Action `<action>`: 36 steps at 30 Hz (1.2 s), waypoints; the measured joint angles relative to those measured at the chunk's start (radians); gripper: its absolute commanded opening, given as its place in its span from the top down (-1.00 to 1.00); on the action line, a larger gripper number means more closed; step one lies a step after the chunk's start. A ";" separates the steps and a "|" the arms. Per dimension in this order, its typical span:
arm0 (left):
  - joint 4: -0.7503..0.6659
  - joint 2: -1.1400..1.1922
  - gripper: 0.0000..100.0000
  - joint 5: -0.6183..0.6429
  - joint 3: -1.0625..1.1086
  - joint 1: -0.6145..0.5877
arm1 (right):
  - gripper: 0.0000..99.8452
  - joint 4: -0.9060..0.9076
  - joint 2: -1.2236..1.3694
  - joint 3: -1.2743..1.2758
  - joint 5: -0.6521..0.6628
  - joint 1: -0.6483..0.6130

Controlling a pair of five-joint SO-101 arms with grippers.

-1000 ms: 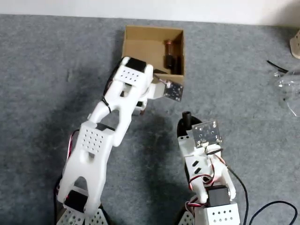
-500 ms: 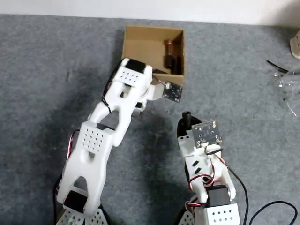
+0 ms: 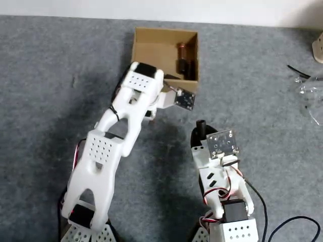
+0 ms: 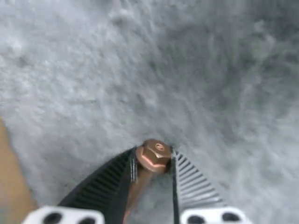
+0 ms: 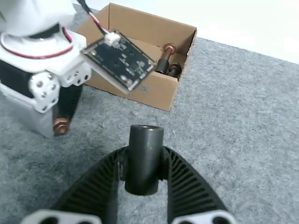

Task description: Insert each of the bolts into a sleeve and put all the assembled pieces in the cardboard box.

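Note:
My left gripper (image 4: 152, 161) is shut on a copper bolt (image 4: 153, 156), hex head pointing out sideways from the fingers. The same bolt (image 5: 60, 126) hangs just off the near side of the cardboard box (image 5: 154, 86). My right gripper (image 5: 142, 172) is shut on a black sleeve (image 5: 144, 156), held upright with its bore open on top. In the high view that sleeve (image 3: 200, 126) stands right of the left arm (image 3: 133, 106). Assembled pieces (image 3: 183, 60) lie in the right part of the box (image 3: 151, 48).
The left arm's camera board (image 5: 119, 58) juts out over the box's near wall. A clear plastic item and black cable (image 3: 308, 93) lie at the far right. Grey carpet (image 3: 60, 75) lies open to the left of the box.
The left arm has shifted slightly to the left. The right arm has kept still.

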 measured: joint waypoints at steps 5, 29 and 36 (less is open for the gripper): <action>0.055 -0.063 0.99 0.003 -0.009 0.028 | 0.99 0.000 0.000 0.000 0.000 0.000; 0.046 -0.830 0.99 0.697 -0.009 0.387 | 0.99 0.000 0.000 0.000 0.000 0.000; -0.081 -1.069 0.99 0.948 -0.009 0.390 | 0.99 0.000 0.000 0.000 0.000 0.000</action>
